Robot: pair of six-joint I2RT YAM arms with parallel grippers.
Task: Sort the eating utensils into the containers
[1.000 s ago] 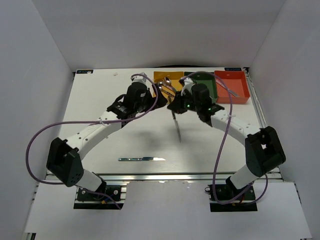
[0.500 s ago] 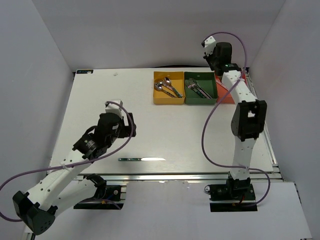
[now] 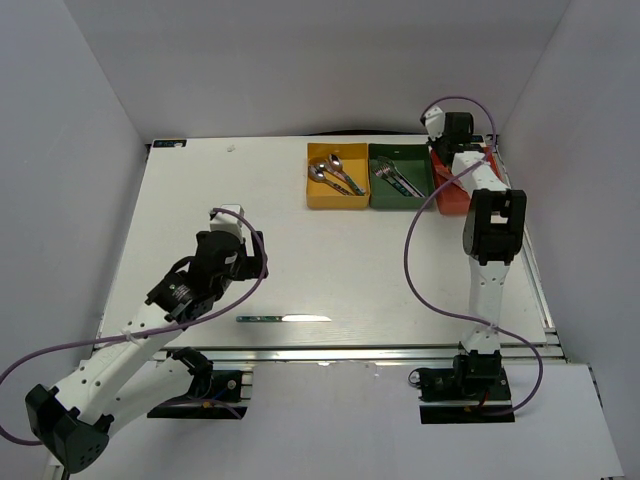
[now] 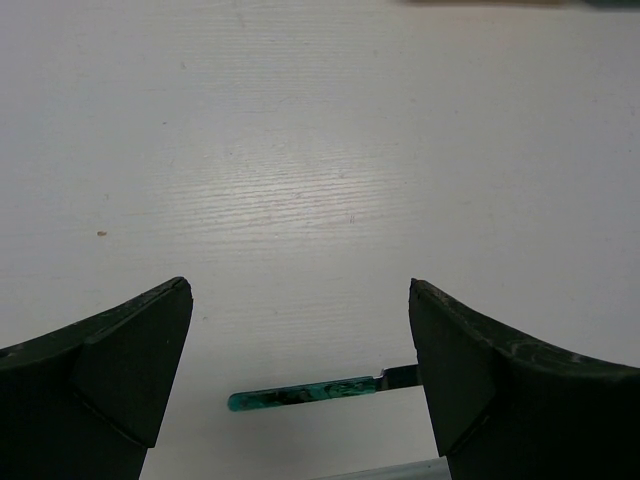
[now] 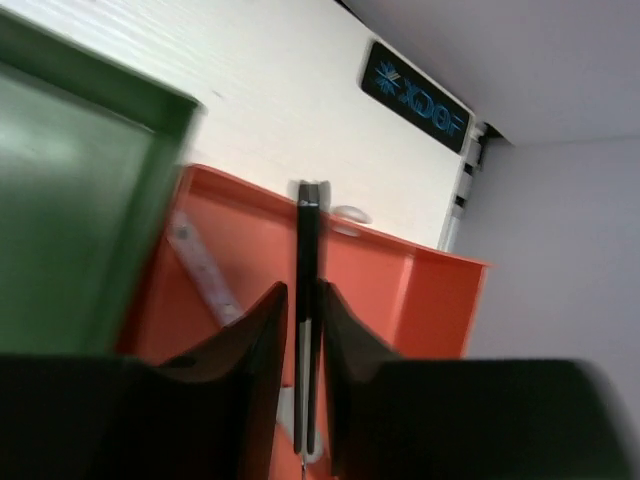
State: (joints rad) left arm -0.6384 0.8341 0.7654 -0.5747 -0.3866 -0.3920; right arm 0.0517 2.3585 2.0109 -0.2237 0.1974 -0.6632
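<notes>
My left gripper (image 3: pixel 238 262) hangs open and empty over the near-left table. In the left wrist view its jaws (image 4: pixel 298 292) stand wide apart above a teal-handled knife (image 4: pixel 310 393), which lies flat near the front edge (image 3: pixel 285 319). My right gripper (image 3: pixel 447 150) is over the red-orange bin (image 3: pixel 462 195). It is starting to let go of a thin knife (image 5: pixel 308 235) seen edge-on, held above the bin's floor (image 5: pixel 380 290). Another pale-handled knife (image 5: pixel 203 265) lies in that bin. The yellow bin (image 3: pixel 337 203) holds spoons (image 3: pixel 330 170). The dark green bin (image 3: pixel 424 190) holds forks (image 3: pixel 395 178).
The three bins stand side by side at the back right of the white table. The right arm's upright links (image 3: pixel 488 250) stand along the right edge. A purple cable (image 3: pixel 415 270) loops beside them. White walls close in the table.
A second ago both grippers were at the back centre, the right one dangling a knife. The left arm has drawn back to the near left. The right has carried the knife over the red-orange bin and lowered.
</notes>
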